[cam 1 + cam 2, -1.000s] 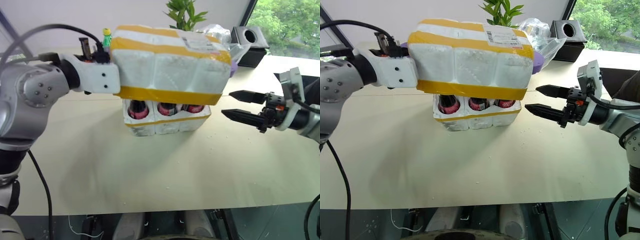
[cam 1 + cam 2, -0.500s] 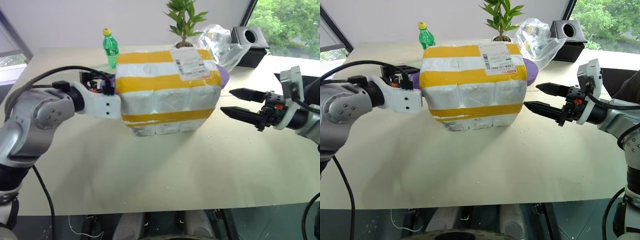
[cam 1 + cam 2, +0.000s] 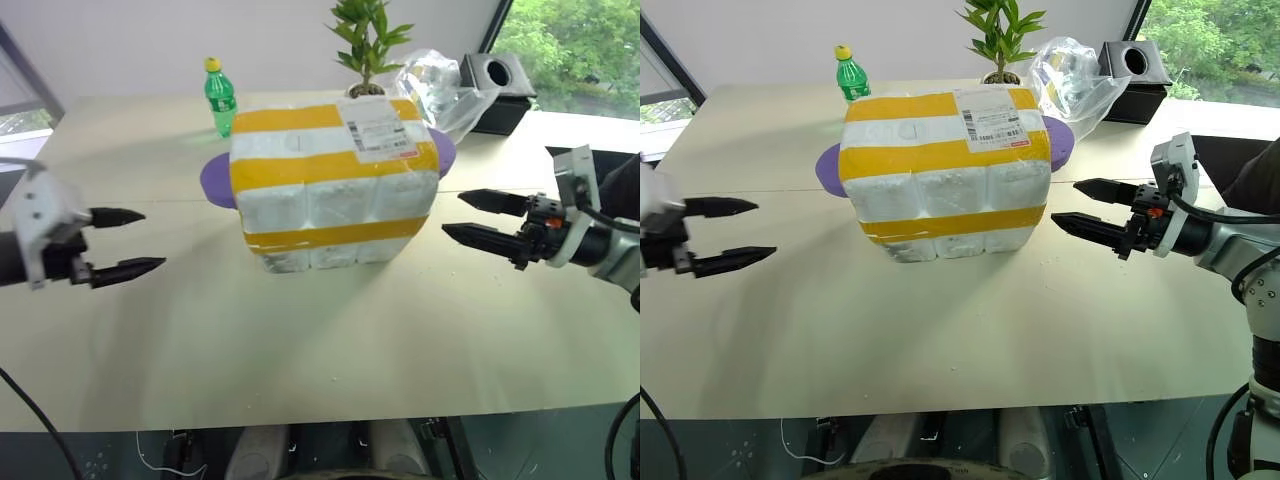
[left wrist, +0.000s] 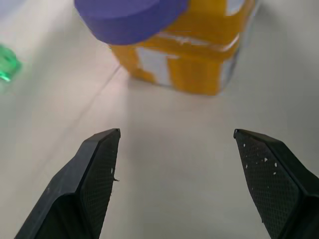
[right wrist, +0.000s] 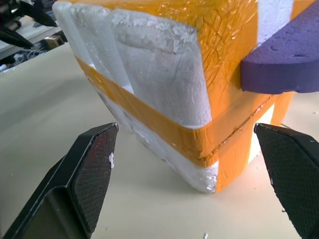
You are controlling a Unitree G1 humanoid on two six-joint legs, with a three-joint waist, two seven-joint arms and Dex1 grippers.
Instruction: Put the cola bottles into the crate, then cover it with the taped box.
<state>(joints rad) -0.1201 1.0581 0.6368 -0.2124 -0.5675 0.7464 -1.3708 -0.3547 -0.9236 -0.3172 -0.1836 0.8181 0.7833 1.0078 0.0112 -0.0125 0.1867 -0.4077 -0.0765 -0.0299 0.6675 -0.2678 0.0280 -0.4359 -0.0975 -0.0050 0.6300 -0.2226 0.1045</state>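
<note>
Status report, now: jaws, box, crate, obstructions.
Left gripper and right gripper: jaws open, empty. Yellow-striped white styrofoam box seated on yellow-rimmed white styrofoam crate. Nothing between grippers and stack.

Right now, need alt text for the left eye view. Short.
A taped box, white with yellow stripes and a shipping label, sits over the crate mid-table. The left tool and right tool hover open on either side, clear of it. Behind stand a green bottle, a potted plant and a plastic bag.
</note>
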